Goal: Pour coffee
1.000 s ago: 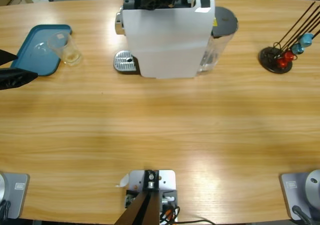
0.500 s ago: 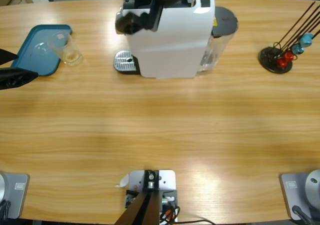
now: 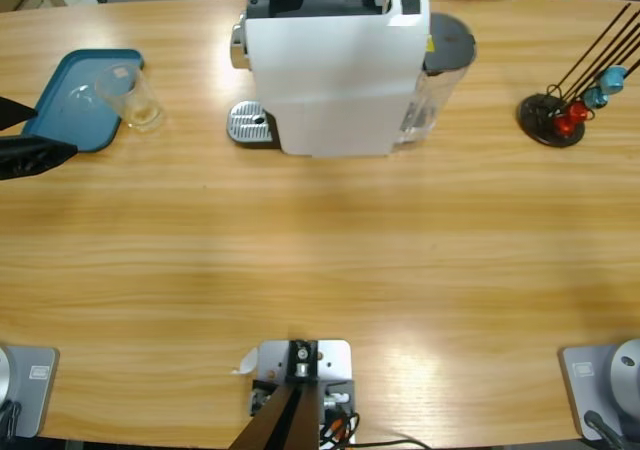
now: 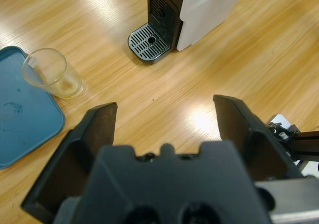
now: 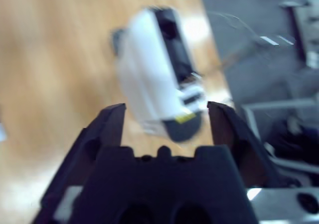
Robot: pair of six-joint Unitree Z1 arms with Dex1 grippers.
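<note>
Right arm's black gripper has pulled off the top of the white boxy coffee machine (image 3: 335, 70), out of the high view; so the machine end looks done. Both grippers gape empty: left gripper (image 4: 164, 117) near, clear plastic cup (image 4: 50, 73) well beyond its fingers beside the teal tray (image 4: 20, 129), away from the round metal drip grate (image 4: 148, 41); right gripper (image 5: 164, 117) high above the machine.

Coffee machine (image 5: 159, 84) blurred in right wrist view; capsule stand (image 3: 575, 90) cut by edge.

Glossy wooden table (image 3: 320, 260) (clear cup (image 3: 130, 95))
</note>
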